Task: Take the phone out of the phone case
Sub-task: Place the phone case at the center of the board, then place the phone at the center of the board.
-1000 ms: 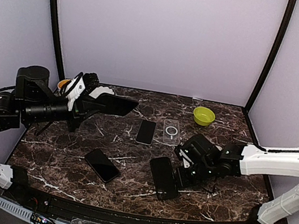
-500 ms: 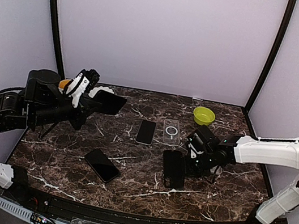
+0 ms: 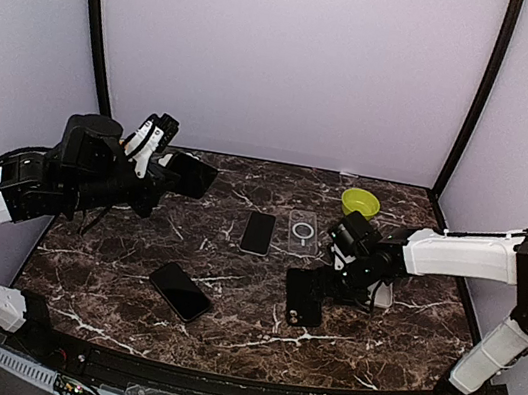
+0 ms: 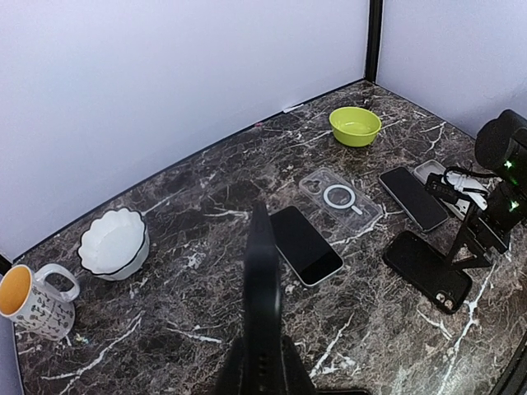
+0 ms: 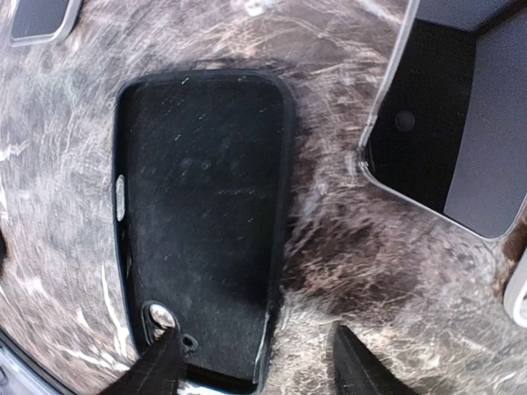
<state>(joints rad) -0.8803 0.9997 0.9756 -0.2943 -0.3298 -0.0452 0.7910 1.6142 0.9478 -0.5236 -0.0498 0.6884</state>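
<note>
- On the desk [image 3: 88, 280], the empty black case [image 5: 206, 214] lies flat, long axis near-to-far. Your right fingers [image 5: 255, 350] stand apart over its camera-hole end.
- Up at left, your left fingers [image 4: 262, 366] are clamped on the phone [image 4: 262, 271]. It is edge-up, pointing toward centre.
- Count: three other phones [image 3: 258, 232], three cases in all, two bowls [image 4: 355, 125], one mug [image 4: 33, 300].

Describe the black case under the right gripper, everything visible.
The black case is empty and lies flat on the marble table, open side up. It looks like matte rubber with a dusty, felt-like lining, rounded corners, a side slot and a camera cutout at one end. The open right gripper hovers over that end, one fingertip at the cutout; contact is unclear.
</note>
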